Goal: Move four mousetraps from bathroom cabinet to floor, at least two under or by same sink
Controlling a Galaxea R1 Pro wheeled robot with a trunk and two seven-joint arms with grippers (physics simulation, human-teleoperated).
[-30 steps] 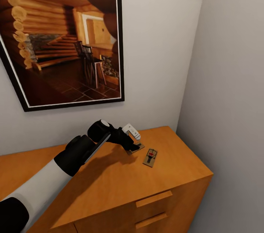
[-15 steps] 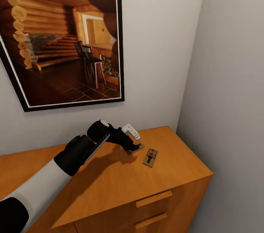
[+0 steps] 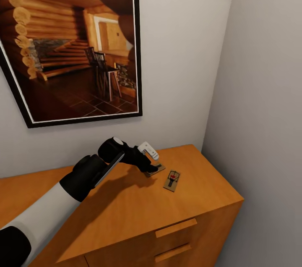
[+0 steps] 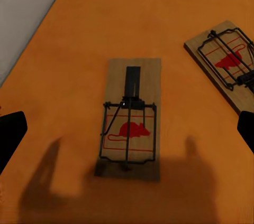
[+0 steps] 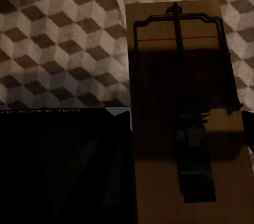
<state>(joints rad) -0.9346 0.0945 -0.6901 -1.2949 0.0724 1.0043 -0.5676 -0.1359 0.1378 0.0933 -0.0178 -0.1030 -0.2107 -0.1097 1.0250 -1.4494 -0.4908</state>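
Two mousetraps on cabinet point(image 3: 126, 212) top. Left pincer point(image 3: 152, 168) open, poised over near mousetrap point(image 4: 130, 119), fingers straddling its long axis. Second mousetrap point(image 3: 172, 180) just beside. Right pincer point(image 5: 185, 129) gripping another mousetrap point(image 5: 182, 102) above bathroom floor point(image 5: 58, 34).

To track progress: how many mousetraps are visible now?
3. One on the cabinet under the left tool, one beside it, one held at the right tool; a fourth may be hidden.
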